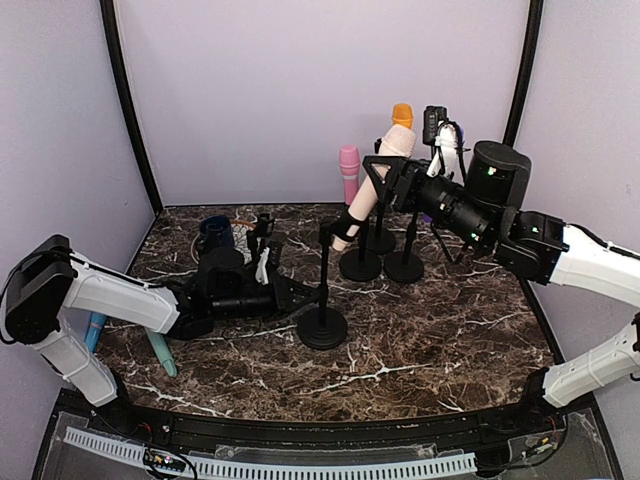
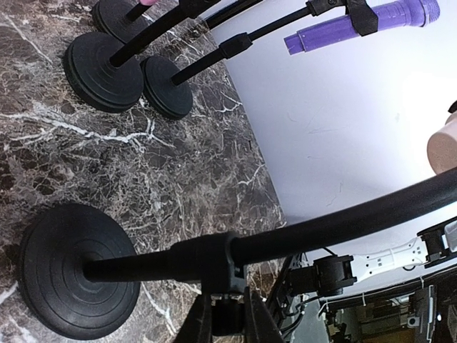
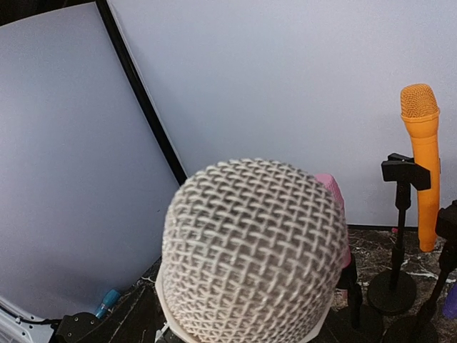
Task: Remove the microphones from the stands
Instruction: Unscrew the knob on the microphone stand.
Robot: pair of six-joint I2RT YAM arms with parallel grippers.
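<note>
A cream microphone point(image 1: 365, 205) with a mesh head point(image 3: 250, 250) leans in the clip of the near black stand point(image 1: 325, 270), whose round base point(image 1: 322, 327) rests on the marble table. My right gripper point(image 1: 385, 175) is part open around the microphone's upper body; in the right wrist view the mesh head hides its fingers. Low over the table, my left gripper point(image 1: 310, 295) is shut on the stand's pole. The left wrist view shows its jaws point(image 2: 227, 304) clamped on the collar partway up the pole point(image 2: 321, 232).
Behind stand other stands with a pink microphone point(image 1: 349, 165) and an orange microphone point(image 1: 402, 115), their bases point(image 1: 360, 265) close together. A purple microphone point(image 2: 371, 21) shows on another stand. A dark blue cup point(image 1: 215, 232) and loose microphones point(image 1: 160, 350) lie at the left.
</note>
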